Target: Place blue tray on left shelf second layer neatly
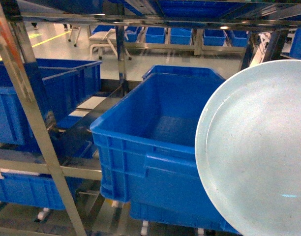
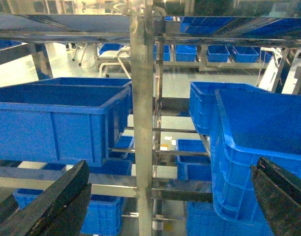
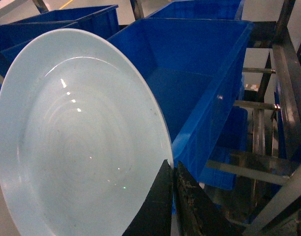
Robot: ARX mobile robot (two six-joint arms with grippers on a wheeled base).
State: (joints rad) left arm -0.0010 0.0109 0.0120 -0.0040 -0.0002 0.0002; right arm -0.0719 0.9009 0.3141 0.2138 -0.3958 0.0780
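The blue tray (image 1: 254,147) is a pale round dish that hangs tilted on edge at the right of the head view, in front of a big deep-blue crate (image 1: 150,137). In the right wrist view my right gripper (image 3: 173,169) is shut on the tray's (image 3: 76,142) lower right rim. My left gripper (image 2: 170,191) stands wide open and holds nothing, its black fingers (image 2: 52,206) low in the left wrist view and facing a steel upright (image 2: 142,123). The left shelf (image 1: 27,166) shows a steel tier rail under another blue crate (image 1: 42,93); which layer it is I cannot tell.
Slim slanted steel uprights (image 1: 30,108) cross the left foreground. More blue crates sit on the lower tier (image 1: 22,189) and on far racks (image 1: 180,34). A dark reflective strip of shelf (image 1: 84,130) shows between the two near crates. A top rail (image 1: 140,20) runs overhead.
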